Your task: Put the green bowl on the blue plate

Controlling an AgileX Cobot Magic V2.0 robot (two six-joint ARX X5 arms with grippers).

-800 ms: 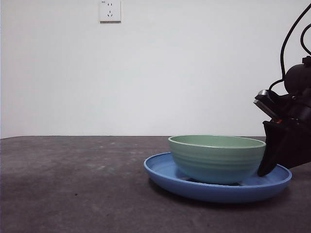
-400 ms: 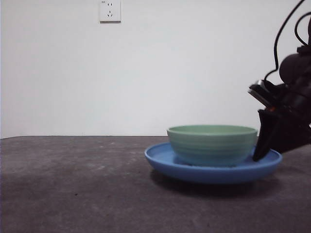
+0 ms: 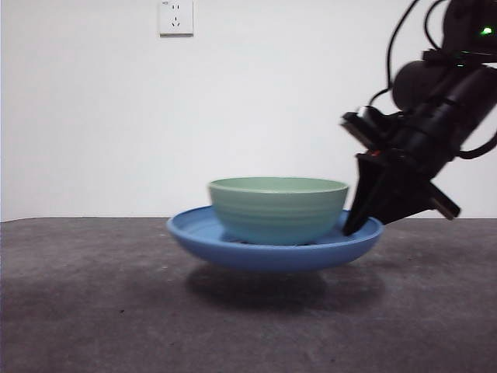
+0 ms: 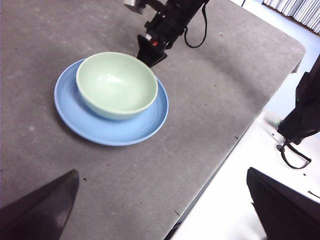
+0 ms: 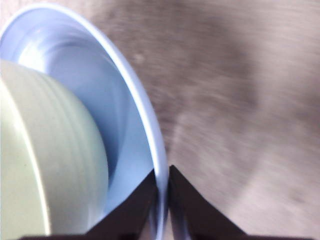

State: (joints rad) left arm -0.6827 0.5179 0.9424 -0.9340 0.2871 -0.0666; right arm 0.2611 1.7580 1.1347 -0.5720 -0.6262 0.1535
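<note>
Both dishes now hang off the counter (image 3: pixel 93 295) together: the green bowl (image 3: pixel 278 208) sits inside the blue plate (image 3: pixel 202 233), and a shadow shows beneath the plate, which a second ago lay flat and further to the side. The right pincer (image 5: pixel 161 200) is clamped on the plate's rim, carrying it across. The left pincer (image 4: pixel 160 210) waits apart, well back. Placement looks done already; the risk is the bowl sliding while carried.

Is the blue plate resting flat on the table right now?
No: in the front view the blue plate hangs above its shadow, held at its rim by the right gripper, with the green bowl in it.
</note>
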